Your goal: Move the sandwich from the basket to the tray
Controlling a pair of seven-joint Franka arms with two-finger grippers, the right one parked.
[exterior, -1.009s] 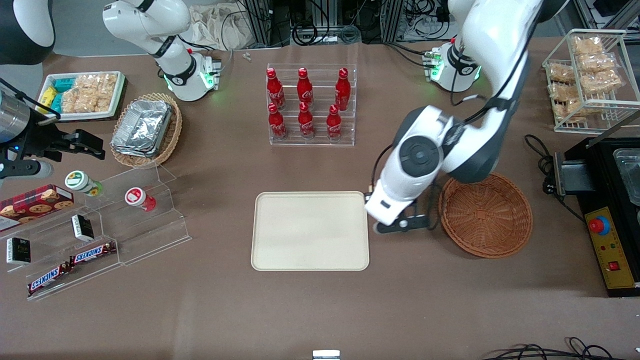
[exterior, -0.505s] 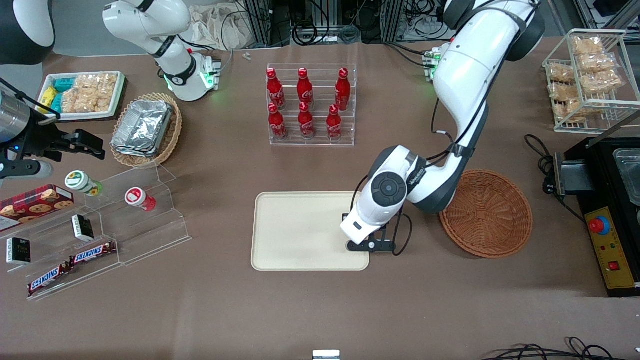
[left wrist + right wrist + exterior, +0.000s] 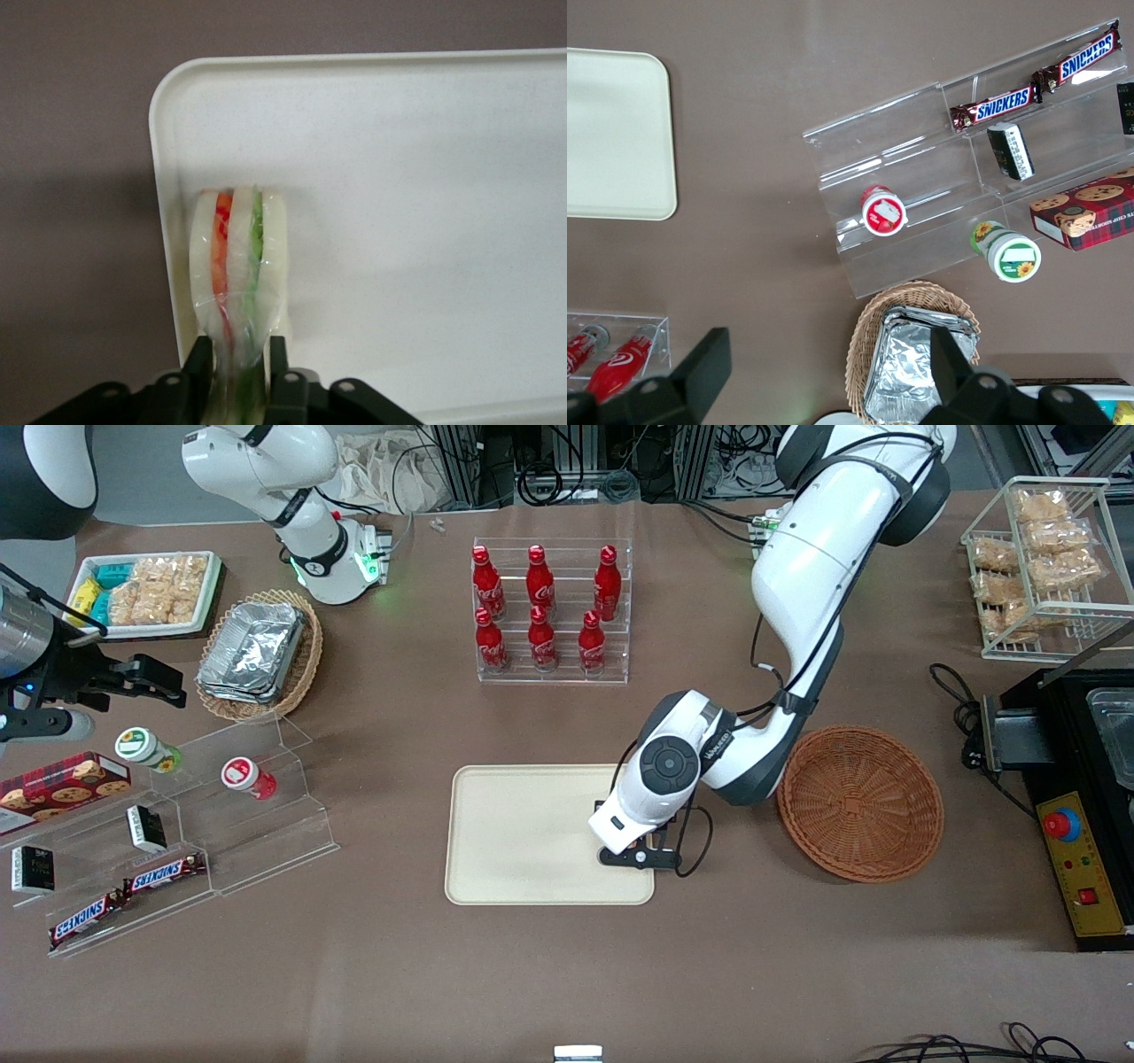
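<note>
My left gripper (image 3: 236, 372) is shut on the sandwich (image 3: 237, 266), a plastic-wrapped white-bread wedge with orange-red and green filling. It hangs just above the cream-beige tray (image 3: 399, 221), close to the tray's rim near one corner. In the front view the gripper (image 3: 640, 849) is over the end of the tray (image 3: 523, 833) nearest the basket, and the arm hides the sandwich. The round reddish-brown wicker basket (image 3: 859, 804) sits beside the tray toward the working arm's end and shows nothing in it.
A clear rack of red cola bottles (image 3: 551, 611) stands farther from the front camera than the tray. A clear stepped stand with snacks (image 3: 177, 841) and a pale basket of foil containers (image 3: 259, 654) lie toward the parked arm's end. A black machine (image 3: 1076, 779) sits at the working arm's end.
My left gripper has carried the sandwich from beside the basket across to the tray, now over the tray's end nearest the basket. The basket is fully uncovered.
</note>
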